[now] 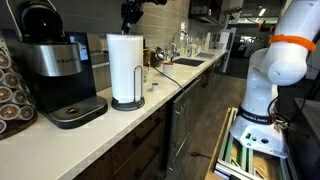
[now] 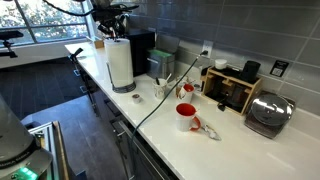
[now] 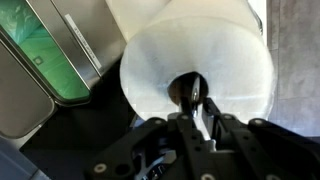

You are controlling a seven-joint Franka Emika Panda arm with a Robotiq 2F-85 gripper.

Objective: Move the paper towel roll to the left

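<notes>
The paper towel roll (image 1: 125,68) stands upright on its dark round base on the white counter, next to the coffee machine (image 1: 55,65). It also shows in the other exterior view (image 2: 120,62). My gripper (image 1: 130,24) hangs straight above the roll's top in both exterior views (image 2: 112,30). In the wrist view I look down on the roll's white top (image 3: 160,60). The gripper fingers (image 3: 197,108) are close together over the dark core hole, opening around the shiny centre post of the holder. The holder's base is hidden in the wrist view.
A pod rack (image 1: 10,92) stands beside the coffee machine. A sink (image 1: 188,62) lies further along the counter. A red mug (image 2: 186,116), a silver box (image 2: 268,113) and a small black appliance (image 2: 235,90) stand on the far counter stretch. The counter edge (image 1: 150,120) runs in front.
</notes>
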